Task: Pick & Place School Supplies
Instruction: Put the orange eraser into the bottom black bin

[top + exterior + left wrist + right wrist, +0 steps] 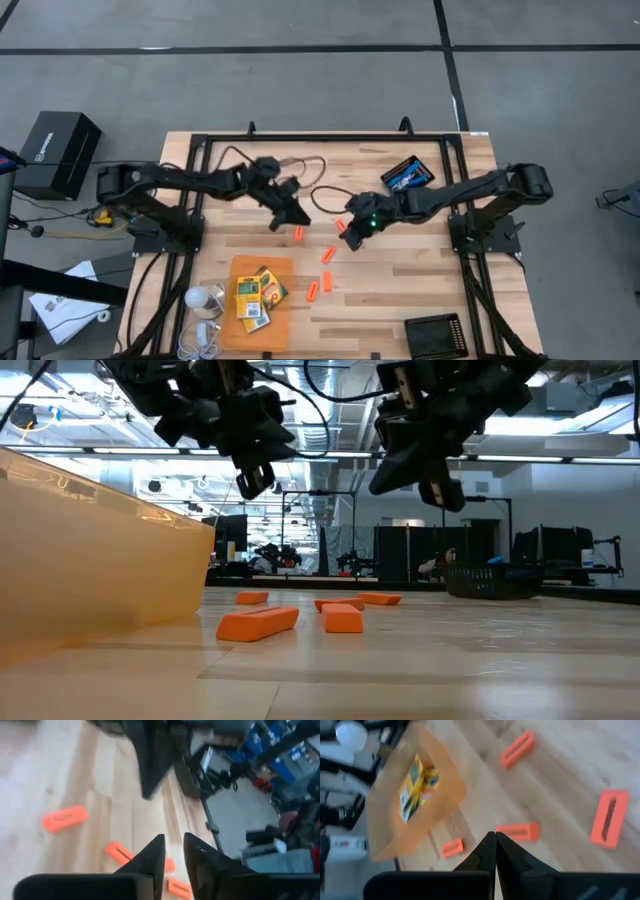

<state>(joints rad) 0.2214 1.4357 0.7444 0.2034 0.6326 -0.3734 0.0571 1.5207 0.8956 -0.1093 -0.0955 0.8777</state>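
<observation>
Several short orange sticks (pixel 327 256) lie flat on the wood between my two grippers and toward the near edge; the low view shows them (pixel 257 623) resting on the table. Yellow-and-green crayon boxes (pixel 256 293) lie in a shallow orange tray (pixel 240 268); the right wrist view shows them too (pixel 416 784). My left gripper (pixel 291 213) hangs above the table just beyond one stick (pixel 298 233), its fingers (pixel 156 851) a narrow gap apart and holding nothing. My right gripper (pixel 357 233) hovers shut beside another stick (pixel 341 226), well clear of the table (pixel 440 488).
A black tray (pixel 408 174) with something blue in it sits at the far right of the table. Another black tray (pixel 437 335) is at the near right edge. A white bulb-like object (pixel 200 299) and cables lie left of the orange tray. Bare wood (pixel 400 280) lies right of the sticks.
</observation>
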